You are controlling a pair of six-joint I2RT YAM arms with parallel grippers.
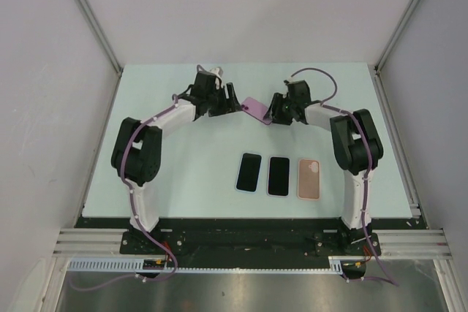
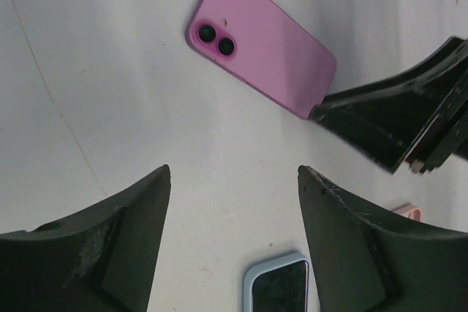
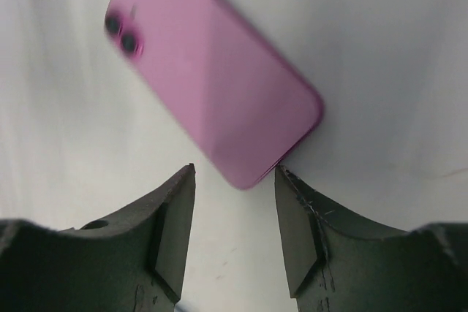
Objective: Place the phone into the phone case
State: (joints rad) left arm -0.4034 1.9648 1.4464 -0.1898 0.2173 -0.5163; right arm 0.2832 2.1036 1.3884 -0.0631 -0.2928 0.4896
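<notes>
Guessing this pink phone (image 2: pixel 263 42) is stiff, slick; I'd pinch its long edges. Left gripper (image 2: pixel 234 173) gapes empty beside it; right gripper pinches one end.

I see a phone (image 1: pixel 255 108) mid-way up the tabletop (image 1: pixel 183 173); nearer its near edge, left to right: cased phone (image 1: pixel 248 172), bare phone (image 1: pixel 278 175), phone case (image 1: pixel 310 178).

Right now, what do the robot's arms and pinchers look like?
The left arm and right arm have white tube links with chunky black joints. A thin purple cable runs along each. The left gripper and right gripper each have two black wedge-shaped fingers, scratched and scuffed.
</notes>
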